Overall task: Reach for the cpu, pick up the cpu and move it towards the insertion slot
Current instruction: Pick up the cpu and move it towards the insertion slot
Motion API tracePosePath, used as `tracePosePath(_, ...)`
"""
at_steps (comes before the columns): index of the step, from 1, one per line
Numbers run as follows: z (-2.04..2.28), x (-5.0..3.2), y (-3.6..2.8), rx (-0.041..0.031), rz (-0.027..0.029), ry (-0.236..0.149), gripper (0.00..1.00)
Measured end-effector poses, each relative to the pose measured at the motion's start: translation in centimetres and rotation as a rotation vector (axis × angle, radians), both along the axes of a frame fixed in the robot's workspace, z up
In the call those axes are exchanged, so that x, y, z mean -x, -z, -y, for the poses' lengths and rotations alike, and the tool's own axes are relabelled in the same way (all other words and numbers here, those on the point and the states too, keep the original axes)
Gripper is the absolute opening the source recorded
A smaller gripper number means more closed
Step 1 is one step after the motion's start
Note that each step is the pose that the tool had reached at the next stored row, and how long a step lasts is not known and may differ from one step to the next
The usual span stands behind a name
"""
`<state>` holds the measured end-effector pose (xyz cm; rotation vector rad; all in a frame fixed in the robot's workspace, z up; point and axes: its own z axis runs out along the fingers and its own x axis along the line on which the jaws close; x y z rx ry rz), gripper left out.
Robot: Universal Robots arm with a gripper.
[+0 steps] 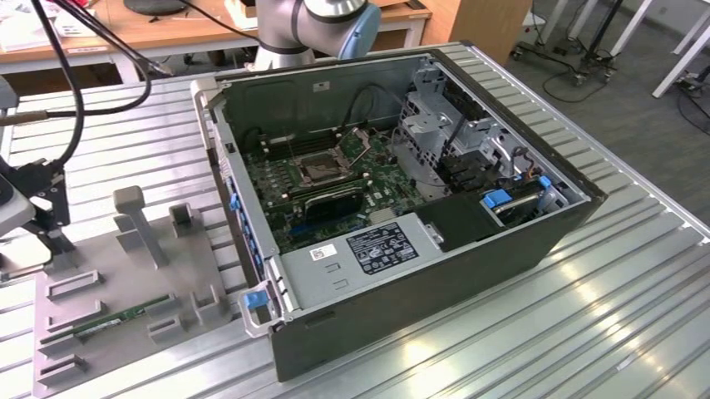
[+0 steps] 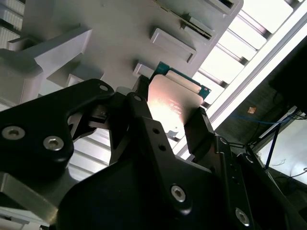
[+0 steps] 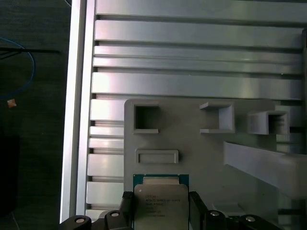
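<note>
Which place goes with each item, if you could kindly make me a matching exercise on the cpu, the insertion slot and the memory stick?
Things:
1. cpu
2. insertion slot
3. memory stick

Places:
A. on the motherboard inside the open computer case
B. lying in the grey fixture plate
C. held in the gripper

Pairs: 1-C, 2-A, 3-B.

cpu (image 3: pixel 160 205): smooth silvery metal face, soft sheen
gripper (image 2: pixel 169 107): matt black
fixture plate (image 3: pixel 192 140): matt grey plastic
table (image 3: pixel 192 86): ribbed, shiny metal
</note>
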<state>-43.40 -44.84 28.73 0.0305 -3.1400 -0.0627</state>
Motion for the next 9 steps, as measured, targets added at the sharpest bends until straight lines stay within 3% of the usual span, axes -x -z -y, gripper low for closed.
tracePosePath(9,0.00,0.00,-0.69,-0.0002,0.0002,0.000,0.54)
